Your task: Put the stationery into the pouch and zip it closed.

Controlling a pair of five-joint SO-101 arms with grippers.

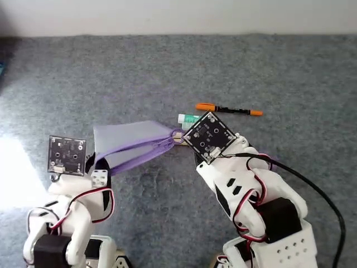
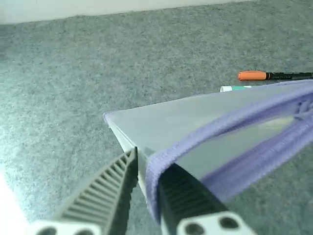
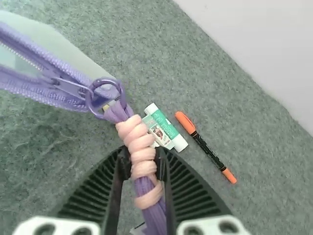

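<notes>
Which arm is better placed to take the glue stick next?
Likely right: the right gripper, shut on the zip cord, sits beside the glue stick; the left gripper clamps the pouch farther off.

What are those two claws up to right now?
Left claw shut on pouch edge. Right claw shut on zipper cord. Pouch unzipped; pen and glue stick lie outside it.
</notes>
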